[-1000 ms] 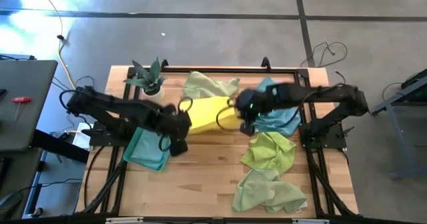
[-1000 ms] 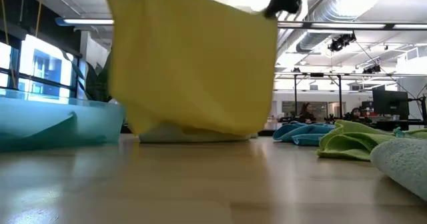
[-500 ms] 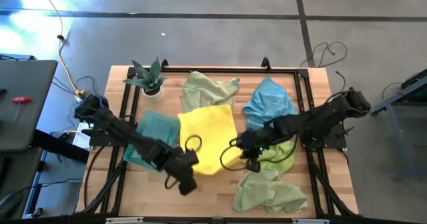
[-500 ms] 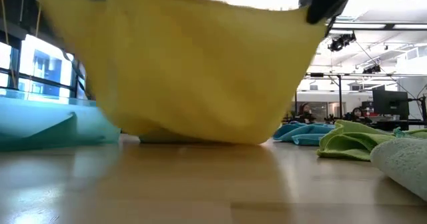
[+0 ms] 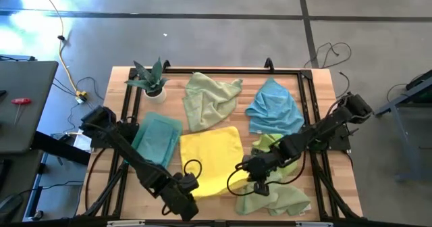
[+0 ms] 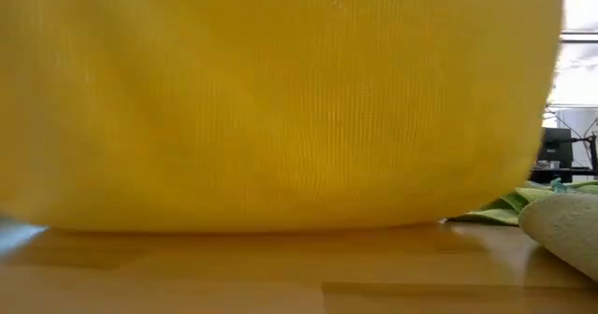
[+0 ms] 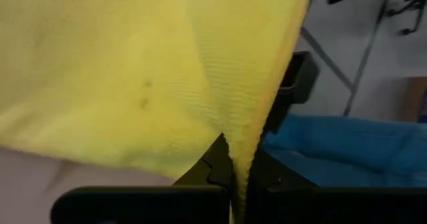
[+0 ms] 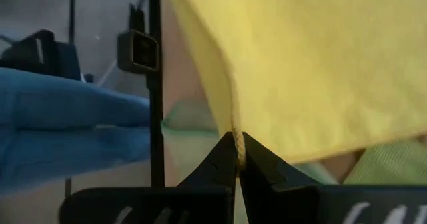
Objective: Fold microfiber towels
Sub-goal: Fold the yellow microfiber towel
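Pulled toward the table's near edge since the earlier frames: bright yellow microfiber towel (image 5: 210,158), formerly hanging spread out mid-table between the arms, now sloping down from the raised grippers and filling nearly the whole low view (image 6: 280,99). Held by both near corners. Left gripper (image 5: 185,184) clamped together on the near left corner, cloth edge pinched between its dark fingers (image 7: 167,201) in the left wrist view. Right gripper (image 5: 251,171) likewise clamped on the near right corner, fabric caught at the tips in its own wrist view (image 8: 237,159). Beside the yellow sheet, on the left, flat teal cloth (image 5: 156,134). Behind it, crumpled pale green towel (image 5: 209,100); to the right of that, sky blue towel (image 5: 273,111). Under and near the right arm, two more rumpled green cloths (image 5: 277,198). At the far left corner, small spiky potted plant (image 5: 152,82), well apart from the work. Beneath everything, light wooden table (image 5: 317,82) with black frame.
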Robot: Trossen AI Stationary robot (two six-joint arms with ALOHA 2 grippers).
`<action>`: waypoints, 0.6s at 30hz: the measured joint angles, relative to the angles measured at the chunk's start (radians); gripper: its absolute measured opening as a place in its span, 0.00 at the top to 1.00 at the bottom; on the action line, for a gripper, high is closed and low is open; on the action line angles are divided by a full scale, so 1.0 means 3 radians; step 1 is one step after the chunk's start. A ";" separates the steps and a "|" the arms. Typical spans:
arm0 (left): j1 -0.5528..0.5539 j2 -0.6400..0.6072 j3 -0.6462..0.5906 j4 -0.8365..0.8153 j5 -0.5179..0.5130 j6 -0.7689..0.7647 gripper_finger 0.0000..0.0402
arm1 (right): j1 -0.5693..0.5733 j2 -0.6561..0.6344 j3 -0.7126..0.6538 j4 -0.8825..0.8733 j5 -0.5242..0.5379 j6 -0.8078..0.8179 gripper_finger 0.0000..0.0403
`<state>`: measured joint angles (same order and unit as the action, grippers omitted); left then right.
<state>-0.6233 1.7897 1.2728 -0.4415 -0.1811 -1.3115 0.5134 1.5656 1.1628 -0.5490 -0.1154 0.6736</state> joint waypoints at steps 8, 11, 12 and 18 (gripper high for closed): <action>-0.0091 -0.0015 0.0003 -0.0089 -0.0037 -0.0043 1.00 | 0.0061 0.0108 0.0001 0.0259 0.0183 0.0262 1.00; -0.0085 -0.0015 0.0003 -0.0260 -0.0115 0.0009 1.00 | 0.0037 0.0108 0.0002 0.0254 0.0318 0.0254 1.00; -0.0070 -0.0016 0.0003 -0.0334 -0.0168 0.0030 1.00 | 0.0020 0.0108 0.0001 0.0225 0.0348 0.0231 1.00; 0.0137 -0.0015 0.0003 -0.0864 -0.0384 0.0199 1.00 | -0.0177 0.0111 0.0000 0.0151 0.0464 -0.0001 1.00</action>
<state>-0.5823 1.7851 1.2736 -0.7006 -0.2962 -1.2518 0.4602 1.5990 1.1629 -0.5038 0.0238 0.6732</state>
